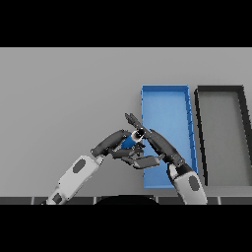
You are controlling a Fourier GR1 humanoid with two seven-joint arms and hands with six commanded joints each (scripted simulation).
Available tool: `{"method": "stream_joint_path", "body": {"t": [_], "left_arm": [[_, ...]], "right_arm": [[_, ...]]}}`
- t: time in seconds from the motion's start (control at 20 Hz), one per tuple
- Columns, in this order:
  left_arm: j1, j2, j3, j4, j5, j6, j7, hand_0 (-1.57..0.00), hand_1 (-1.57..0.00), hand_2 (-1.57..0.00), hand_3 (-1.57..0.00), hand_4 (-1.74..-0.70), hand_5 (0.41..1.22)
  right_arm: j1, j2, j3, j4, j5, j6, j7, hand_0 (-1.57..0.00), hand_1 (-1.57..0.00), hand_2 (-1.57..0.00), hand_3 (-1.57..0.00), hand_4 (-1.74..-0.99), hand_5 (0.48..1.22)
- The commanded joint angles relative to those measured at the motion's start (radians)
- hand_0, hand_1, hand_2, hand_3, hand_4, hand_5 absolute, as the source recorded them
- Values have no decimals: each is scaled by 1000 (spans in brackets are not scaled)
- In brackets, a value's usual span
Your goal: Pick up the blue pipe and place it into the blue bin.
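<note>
A: Where was the blue pipe [131, 141]?

B: Just at the left edge of the blue bin [166, 101], near the front half of it, caught between the two hands. Only a small blue patch of it showed, with a pale round end [139, 134] pointing up and to the right, dark at its centre.

A: Which hand had it?

B: The left hand [114, 141] came in from the lower left, its fingers curled round the blue patch, so it was grasping the pipe. The right hand [160, 145] came up from the lower edge over the bin's left wall, with its fingers long and fairly straight, reaching toward the pale end. Its thumb [147, 162] lay below the pipe. Whether those fingers touched the pipe I could not tell; they looked released rather than clenched.

A: Was the pipe resting on the worktop [64, 98]?

B: I could not tell. The hands hid its underside.

A: And the bin?

B: A long blue tray running away from the robot, right of centre on the grey worktop. Its floor was bare blue where it showed. Just beside it on the right stood a black bin [221, 90] of the same shape with a grey floor, the two nearly touching along their long walls.
</note>
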Motion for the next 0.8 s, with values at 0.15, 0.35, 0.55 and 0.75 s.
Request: {"method": "stream_joint_path", "body": {"t": [0.15,0.35,0.55,0.75], "left_arm": [[2,9,-2,-11,13,-13,33,-1571,-1571,-1571,-1515,-1733,1221],[0,25,12,-16,46,-41,52,-1571,-1571,-1571,-1474,-1720,1221],[-23,63,-17,-15,-76,-4,83,-993,-895,-875,-736,-1587,1221],[15,14,-14,-34,-39,14,54,-1138,-1120,-1106,-573,-1674,1198]], "right_arm": [[-84,33,1,67,-6,-1,54,1,1,1,1,-1222,512],[-152,38,-23,133,-45,35,57,-14,-36,-68,-11,-1241,516],[-214,50,-23,188,-62,65,76,-478,-500,-500,-375,-1390,538],[-217,76,-16,197,-119,75,86,-1123,-1132,-1132,-977,-1513,650]]}}
